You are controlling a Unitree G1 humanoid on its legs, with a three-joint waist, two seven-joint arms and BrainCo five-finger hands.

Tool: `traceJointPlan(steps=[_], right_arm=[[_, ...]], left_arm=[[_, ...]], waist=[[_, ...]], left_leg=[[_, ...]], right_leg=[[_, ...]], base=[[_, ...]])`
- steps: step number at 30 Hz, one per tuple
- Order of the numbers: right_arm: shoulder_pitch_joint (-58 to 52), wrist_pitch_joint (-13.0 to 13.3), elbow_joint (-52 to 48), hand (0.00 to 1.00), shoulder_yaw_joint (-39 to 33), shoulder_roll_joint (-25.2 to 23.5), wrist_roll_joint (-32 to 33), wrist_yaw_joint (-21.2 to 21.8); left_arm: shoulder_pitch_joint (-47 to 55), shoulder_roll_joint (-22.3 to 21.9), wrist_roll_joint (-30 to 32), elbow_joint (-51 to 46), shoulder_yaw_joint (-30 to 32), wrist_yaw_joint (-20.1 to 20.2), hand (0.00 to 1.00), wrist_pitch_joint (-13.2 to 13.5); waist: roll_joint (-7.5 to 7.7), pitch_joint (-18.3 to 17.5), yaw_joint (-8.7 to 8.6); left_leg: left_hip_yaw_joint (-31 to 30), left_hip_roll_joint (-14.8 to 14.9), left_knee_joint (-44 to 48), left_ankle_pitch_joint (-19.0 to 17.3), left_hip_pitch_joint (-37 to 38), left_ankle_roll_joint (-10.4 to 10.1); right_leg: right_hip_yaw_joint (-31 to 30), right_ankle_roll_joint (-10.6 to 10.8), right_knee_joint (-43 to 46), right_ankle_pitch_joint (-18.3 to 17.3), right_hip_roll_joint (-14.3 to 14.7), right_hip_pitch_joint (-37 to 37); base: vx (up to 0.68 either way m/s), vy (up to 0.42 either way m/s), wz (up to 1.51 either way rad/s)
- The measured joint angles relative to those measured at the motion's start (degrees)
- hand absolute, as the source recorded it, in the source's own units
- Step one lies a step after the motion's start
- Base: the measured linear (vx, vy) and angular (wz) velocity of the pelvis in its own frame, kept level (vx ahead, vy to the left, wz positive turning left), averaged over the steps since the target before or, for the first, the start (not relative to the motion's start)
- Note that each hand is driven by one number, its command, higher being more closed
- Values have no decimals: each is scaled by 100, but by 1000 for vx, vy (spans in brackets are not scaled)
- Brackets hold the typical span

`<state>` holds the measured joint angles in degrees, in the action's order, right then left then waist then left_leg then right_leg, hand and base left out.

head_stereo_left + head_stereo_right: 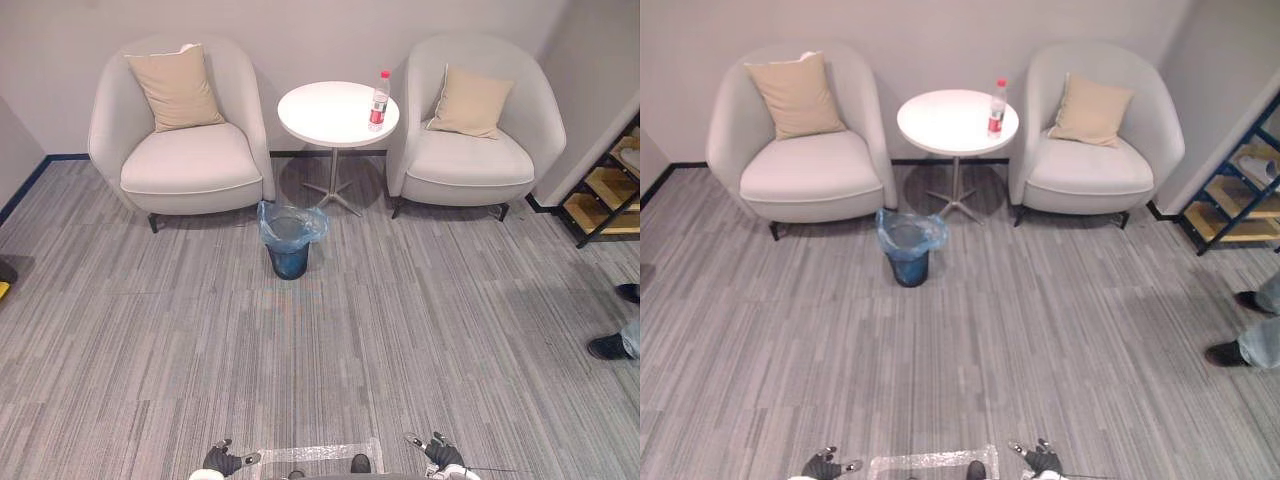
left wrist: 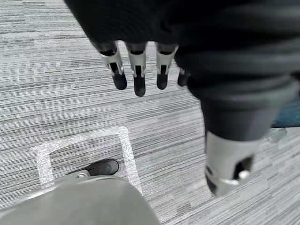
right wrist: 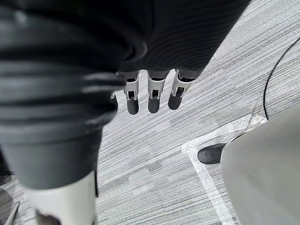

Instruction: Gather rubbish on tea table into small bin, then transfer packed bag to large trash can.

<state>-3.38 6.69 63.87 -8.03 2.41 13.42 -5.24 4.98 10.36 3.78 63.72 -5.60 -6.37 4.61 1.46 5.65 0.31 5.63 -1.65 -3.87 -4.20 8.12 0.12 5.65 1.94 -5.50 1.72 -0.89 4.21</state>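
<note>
A plastic bottle (image 1: 379, 100) with a red cap and a red label stands upright, long axis vertical and cap up, near the right edge of the round white tea table (image 1: 315, 120), which sits between 2 pale armchairs (image 1: 185, 160) (image 1: 470, 165); the label's print is too small to read. The small bin (image 1: 289, 243), lined with a blue bag, stands mouth up on the grey carpet (image 1: 420, 320) just in front of the table's foot. The left hand (image 1: 222, 460) and the right hand (image 1: 441, 451) hang low, well apart from the table, each with straight, slightly spread fingers (image 2: 137, 63) holding nothing.
</note>
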Motion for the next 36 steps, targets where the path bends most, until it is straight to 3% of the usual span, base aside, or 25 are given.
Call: traceJointPlan(steps=[13, 26, 30, 34, 36], right_arm=[[-2, -3, 4, 0, -2, 1, -4, -37], [8, -38, -27, 0, -1, 29, -6, -34], [25, -43, -76, 0, 0, 34, -15, -33], [25, -45, -186, 0, -5, 57, -23, -29], [28, -44, -185, 0, -1, 91, 6, -28]], left_arm=[[-9, 13, 66, 1, 0, -6, 0, -1], [-94, 20, 18, 7, 12, -16, 0, -3], [-123, 17, -64, 5, 9, -17, 0, -5], [-220, -10, -122, 0, 8, -16, 0, -5], [-279, -32, -169, -9, 21, -12, 0, -4]], waist=[[31, -12, 0], [30, -8, 14], [-16, 21, 4], [-85, 70, -34], [-93, 110, -22]], left_leg=[[45, -2, 6, -1, 5, 0], [755, 80, 322, -312, -216, 19], [863, 169, 410, -436, -241, -49], [808, 344, 829, -675, -407, -204], [811, 461, 1163, -820, -437, -385]], right_leg=[[-32, -12, -2, 9, 1, -11], [-657, -10, 33, 67, 100, -376], [-615, -49, 62, 0, 169, -416], [-304, -161, 581, -346, 238, -602], [-118, -188, 830, -526, 282, -604]], base=[[-21, -14, -2], [-19, -14, -27], [63, -42, -15], [92, -69, 12], [117, -98, 5]])
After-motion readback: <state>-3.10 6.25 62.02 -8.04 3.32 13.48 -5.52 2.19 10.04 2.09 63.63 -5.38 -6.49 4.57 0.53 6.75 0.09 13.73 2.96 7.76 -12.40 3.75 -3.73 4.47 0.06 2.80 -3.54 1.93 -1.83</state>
